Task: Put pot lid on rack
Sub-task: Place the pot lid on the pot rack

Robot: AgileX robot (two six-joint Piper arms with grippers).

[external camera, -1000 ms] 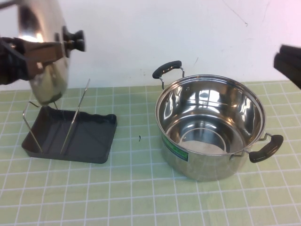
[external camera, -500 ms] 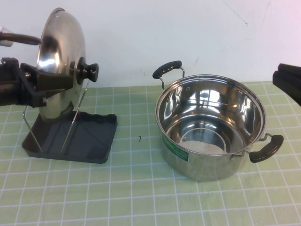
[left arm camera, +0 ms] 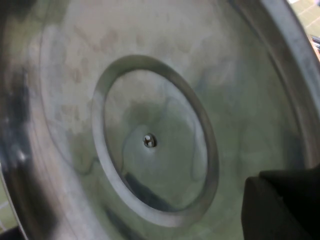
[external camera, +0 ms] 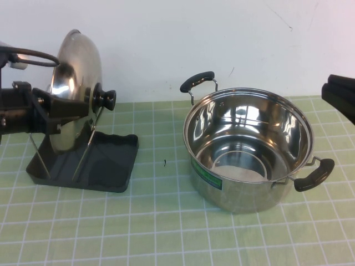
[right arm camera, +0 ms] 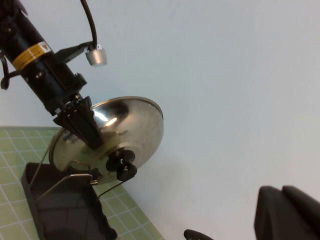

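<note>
The pot lid [external camera: 75, 66] is held on edge, its black knob [external camera: 104, 98] facing right. Its lower rim hangs just above the floor of the dark grey rack [external camera: 111, 160], between the upright wire loops. My left gripper [external camera: 82, 108] reaches in from the left and is shut on the lid, one finger across the dome near the knob. The left wrist view is filled by the lid's inner side [left arm camera: 150, 100], with one finger [left arm camera: 285, 205] on it. The right wrist view shows the lid [right arm camera: 135, 125] and rack [right arm camera: 65, 210]. My right gripper [external camera: 339, 93] is shut and empty at the far right, raised.
A deep steel pot [external camera: 247, 149] with two black handles stands open on the green grid mat, right of the rack. A white wall runs close behind the rack and pot. A cable loops above my left arm.
My left gripper has brought the lid down and to the right, from above the rack's left side to just above the rack's floor between the wire loops. The right arm has barely moved.
</note>
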